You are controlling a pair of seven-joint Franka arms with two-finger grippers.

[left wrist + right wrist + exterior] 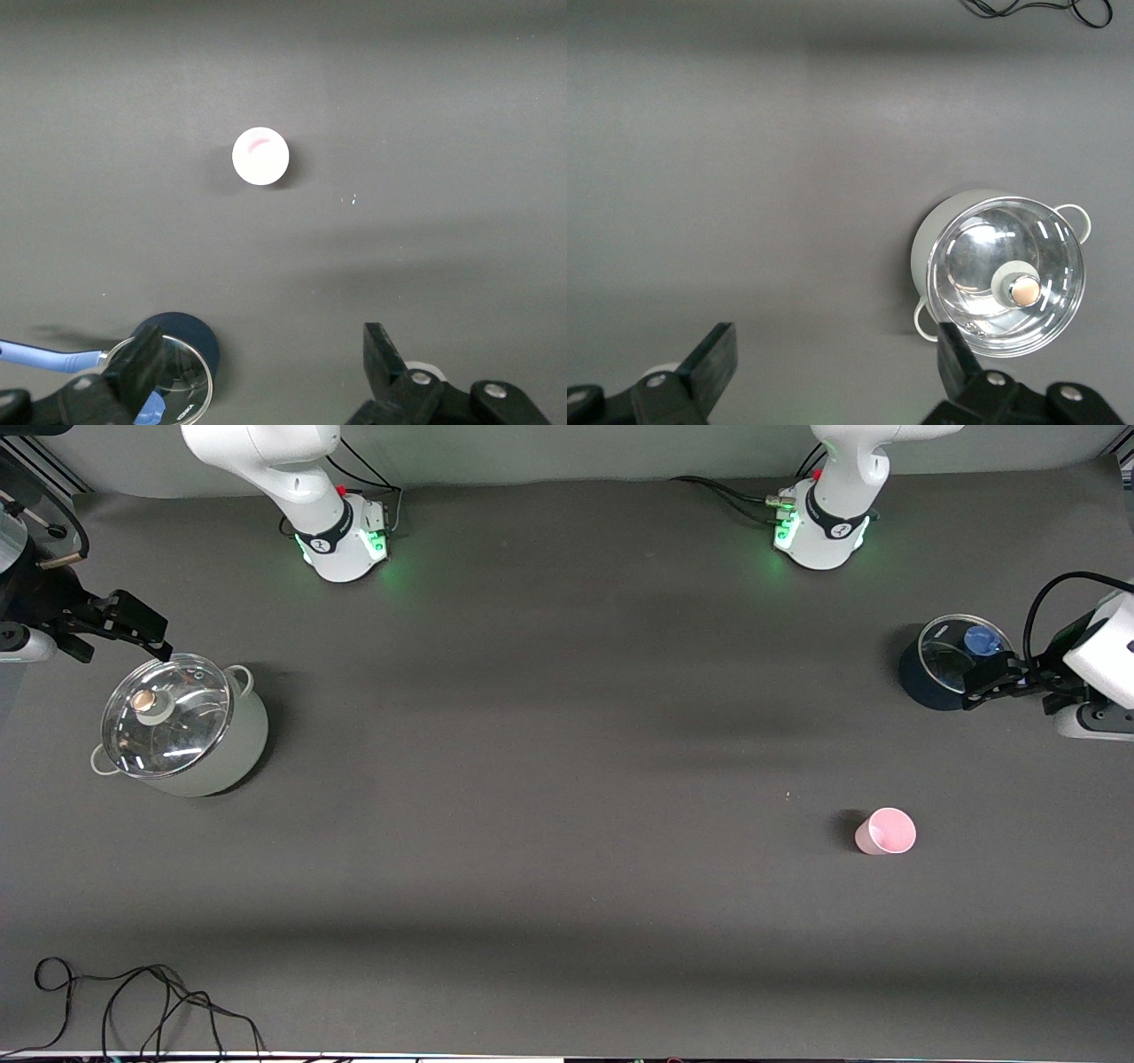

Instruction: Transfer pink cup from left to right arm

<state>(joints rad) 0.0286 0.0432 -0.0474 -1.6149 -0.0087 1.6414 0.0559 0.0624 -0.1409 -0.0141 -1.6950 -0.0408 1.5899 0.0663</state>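
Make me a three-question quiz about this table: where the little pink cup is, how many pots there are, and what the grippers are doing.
1. The pink cup stands:
A. inside a pot
B. alone on the mat, toward the left arm's end
C. in a gripper

2. Pots on the table:
A. one
B. two
C. three

3. The left gripper and right gripper are:
A. both open, empty
B. both shut
C. one holding the cup

Answers:
1 B: bare mat surrounds it.
2 B: the pale lidded pot and the dark blue pot.
3 A: their fingers stand wide apart.
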